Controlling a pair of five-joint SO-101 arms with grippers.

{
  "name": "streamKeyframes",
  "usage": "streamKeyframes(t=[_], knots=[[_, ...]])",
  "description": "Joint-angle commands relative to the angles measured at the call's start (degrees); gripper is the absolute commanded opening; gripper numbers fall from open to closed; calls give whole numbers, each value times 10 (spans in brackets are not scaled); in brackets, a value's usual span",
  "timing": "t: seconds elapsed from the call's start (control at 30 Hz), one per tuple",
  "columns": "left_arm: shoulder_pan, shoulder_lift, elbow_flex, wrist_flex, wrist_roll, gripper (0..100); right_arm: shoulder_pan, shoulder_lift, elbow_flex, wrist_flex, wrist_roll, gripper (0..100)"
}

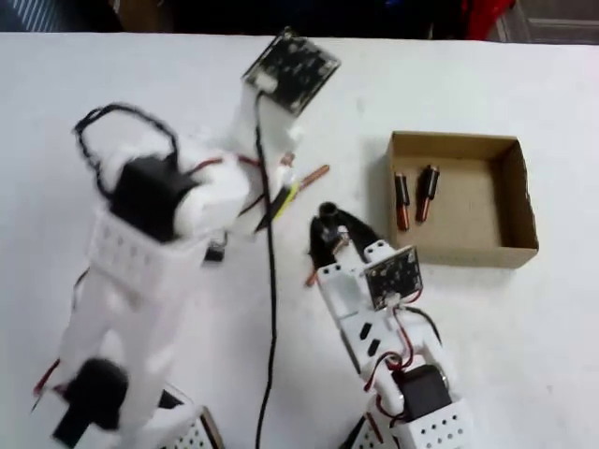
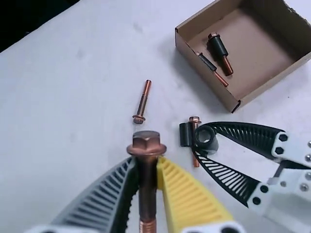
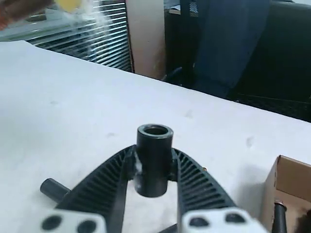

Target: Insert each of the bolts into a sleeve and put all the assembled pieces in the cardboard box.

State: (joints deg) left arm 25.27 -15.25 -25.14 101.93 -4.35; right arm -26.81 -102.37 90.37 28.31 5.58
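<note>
My left gripper [image 2: 146,165] is shut on a copper bolt [image 2: 146,184], held above the table with its hex head pointing away from the wrist. In the high view this gripper [image 1: 279,202] hangs just left of my right gripper [image 1: 328,226]. My right gripper [image 3: 154,167] is shut on a black sleeve [image 3: 154,155], upright with its bore facing up. A loose bolt [image 2: 142,102] lies on the table beyond the left gripper. Another bolt [image 2: 195,143] and a second sleeve [image 2: 183,135] lie beside the right gripper's black fingers [image 2: 243,136]. The cardboard box [image 1: 510,201] holds two assembled pieces [image 1: 414,198].
The box [image 2: 204,63] stands to the right of both grippers, its near wall close to the right arm. A black cable [image 1: 271,309] runs down the table between the arms. The spare sleeve [image 3: 53,188] lies beside the right gripper. White table stretches to the far left.
</note>
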Motion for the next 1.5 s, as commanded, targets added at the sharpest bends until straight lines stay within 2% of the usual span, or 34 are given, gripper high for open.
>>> streamKeyframes(t=[0.0, 0.27, 0.67, 0.8, 1.0, 1.13, 1.27, 1.47], knots=[[-7, -102, 62, -32, 5, 20, -28, -7, -7, -26, -4, 17], [-7, -286, 305, -194, 5, 20, -33, -7, -2, -48, -4, 17], [-1, -472, 637, -584, 7, 20, -34, -7, 18, -49, -4, 17], [22, -516, 723, -682, 7, 20, -34, -7, 18, -51, -4, 17], [63, -557, 785, -755, 7, 20, -35, -7, 18, -88, -4, 17], [65, -579, 832, -831, 7, 20, -71, -7, 18, -93, -4, 17], [62, -621, 891, -917, 57, 20, -92, -7, 18, -93, -4, 17], [63, -675, 950, -953, 77, 20, -91, -7, 18, -93, -4, 17]])
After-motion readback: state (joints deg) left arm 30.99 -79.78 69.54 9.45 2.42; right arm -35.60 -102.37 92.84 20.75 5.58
